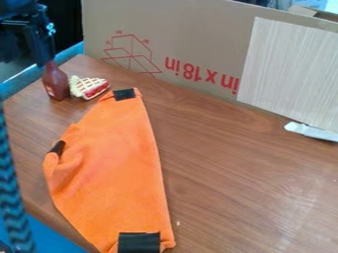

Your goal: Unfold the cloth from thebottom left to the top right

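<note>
Surface (231, 173): brown wood grain, carries the items below. Cardboard box (191, 29): along the far side, red print on its face. Orange cloth (112, 163): on the left half of the surface, lying lengthwise; narrow at the far end, wider through the middle, right edge fairly straight, left edge bulging and rumpled. Pale wood-grain panel (290, 69): upright against the box, at right. Black gripper (43, 54): upper left, beyond the cloth and apart from it; cannot tell whether wide or narrow. Red-brown bottle (57, 84): upright, its top at the gripper; contact unclear. White scrap (310, 131): at the panel's foot. Toy pie slice (89, 88): between bottle and cloth. Black patches (124, 94): on the cloth's far end, left edge and near end.
</note>
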`<action>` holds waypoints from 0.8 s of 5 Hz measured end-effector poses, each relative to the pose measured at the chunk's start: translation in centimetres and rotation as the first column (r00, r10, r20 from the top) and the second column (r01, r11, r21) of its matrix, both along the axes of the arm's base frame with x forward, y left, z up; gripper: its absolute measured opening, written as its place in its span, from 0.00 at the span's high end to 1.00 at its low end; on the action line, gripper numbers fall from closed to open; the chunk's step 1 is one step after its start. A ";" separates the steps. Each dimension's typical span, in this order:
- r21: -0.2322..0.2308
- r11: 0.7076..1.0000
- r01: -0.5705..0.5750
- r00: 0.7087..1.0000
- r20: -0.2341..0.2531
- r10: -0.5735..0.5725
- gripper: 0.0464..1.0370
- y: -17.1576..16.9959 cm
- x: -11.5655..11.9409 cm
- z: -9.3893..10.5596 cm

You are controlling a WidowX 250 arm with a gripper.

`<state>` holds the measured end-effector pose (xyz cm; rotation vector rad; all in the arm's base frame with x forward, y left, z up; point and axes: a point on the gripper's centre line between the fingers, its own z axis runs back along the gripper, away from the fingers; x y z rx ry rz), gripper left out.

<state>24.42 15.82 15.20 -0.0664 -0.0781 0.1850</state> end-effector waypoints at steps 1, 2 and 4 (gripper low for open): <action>-0.009 1.000 -0.007 1.000 -0.023 0.007 0.04 0.0 0.0 -1.0; 0.046 0.999 -0.028 0.995 -0.095 0.033 0.04 0.4 -0.6 -4.7; 0.029 0.992 -0.121 0.980 -0.153 0.124 0.04 0.9 -1.4 -8.6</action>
